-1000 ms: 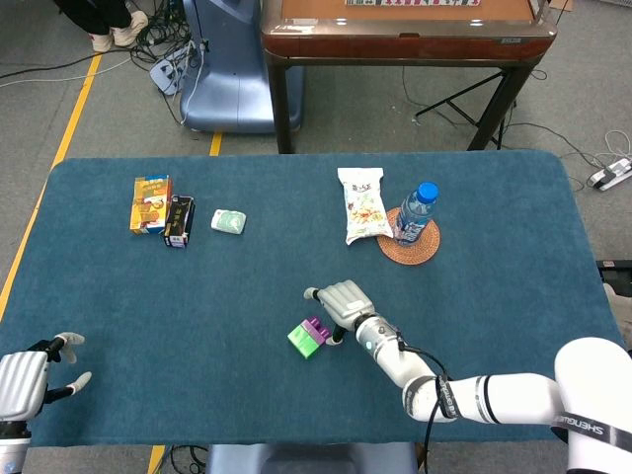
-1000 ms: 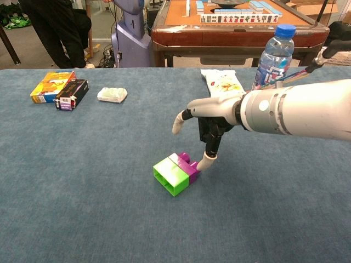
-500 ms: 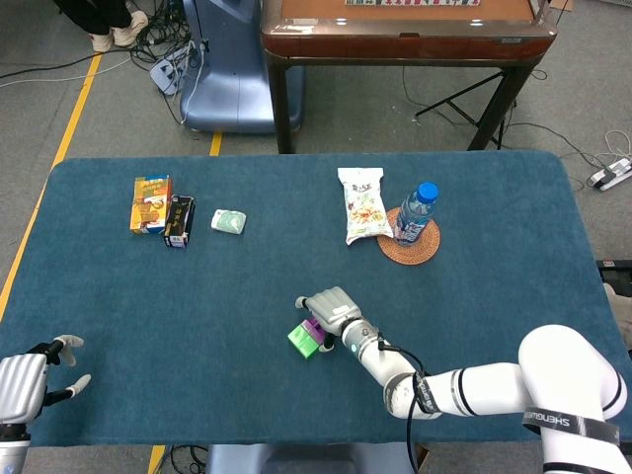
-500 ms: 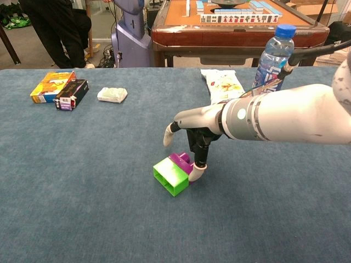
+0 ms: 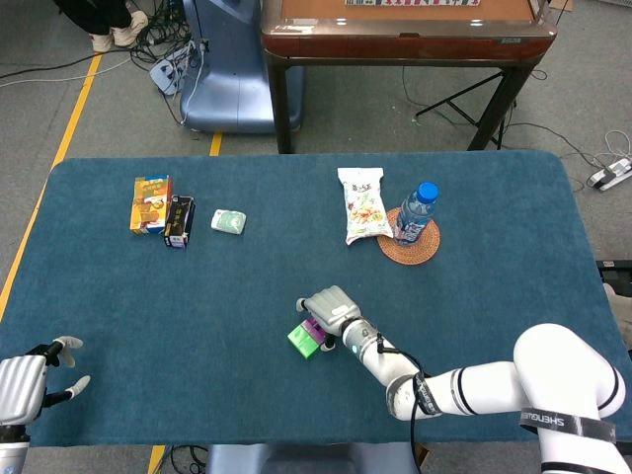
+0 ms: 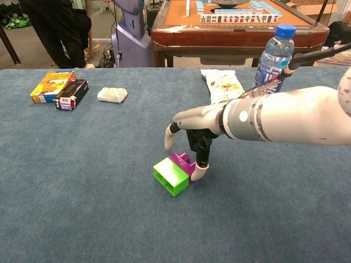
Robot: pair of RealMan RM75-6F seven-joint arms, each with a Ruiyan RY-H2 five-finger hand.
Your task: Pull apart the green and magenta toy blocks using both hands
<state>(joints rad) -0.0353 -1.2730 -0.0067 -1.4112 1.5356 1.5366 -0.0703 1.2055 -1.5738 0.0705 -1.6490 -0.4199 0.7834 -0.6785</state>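
Note:
The joined blocks lie on the blue table near its front middle: a green block (image 6: 171, 176) (image 5: 302, 342) with a magenta block (image 6: 183, 161) (image 5: 313, 326) attached on its far right side. My right hand (image 6: 193, 138) (image 5: 331, 308) hovers right over the magenta block, fingers pointing down; the thumb is at the magenta block's right side, the fingers are spread to the left. It does not hold the blocks. My left hand (image 5: 28, 380) sits at the table's front left corner, fingers apart, empty, far from the blocks.
At the back left lie a yellow box (image 5: 150, 203), a dark box (image 5: 179, 221) and a small white packet (image 5: 228, 220). A snack bag (image 5: 362, 204) and a water bottle (image 5: 417, 214) on a woven coaster (image 5: 409, 247) stand at the back right.
My right hand moved slightly left at the magenta block, then barely shifted. The blocks stayed put. My left hand stayed put.

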